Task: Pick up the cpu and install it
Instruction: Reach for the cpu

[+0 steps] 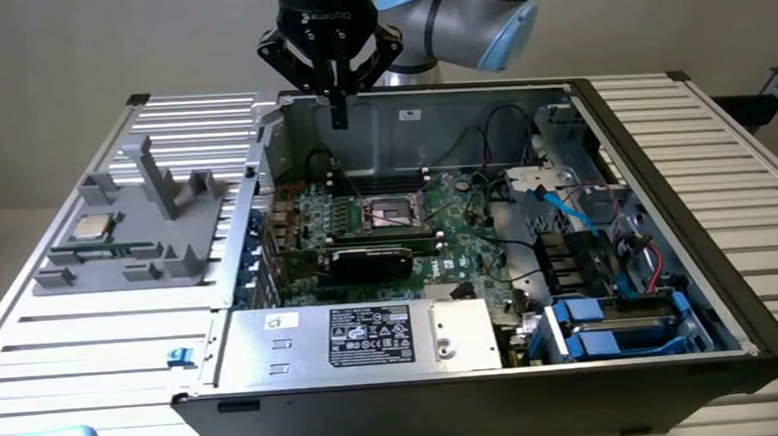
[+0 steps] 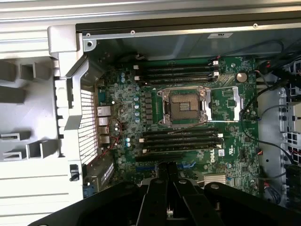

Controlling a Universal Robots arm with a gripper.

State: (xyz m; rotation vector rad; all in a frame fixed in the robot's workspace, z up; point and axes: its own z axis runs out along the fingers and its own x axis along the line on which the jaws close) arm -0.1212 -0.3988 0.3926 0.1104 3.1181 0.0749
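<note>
Cpu: lay flat, shiny face up, on the grey holder at the exterior view's left, outside the open computer case and well apart from the gripper. Gripper: hung above the case's rear wall, fingers pressed together, gripping nothing. From the wrist, pointed down over the green motherboard, near the square socket between the memory slots. Socket: seemingly bare, though hard to make out for sure.
</note>
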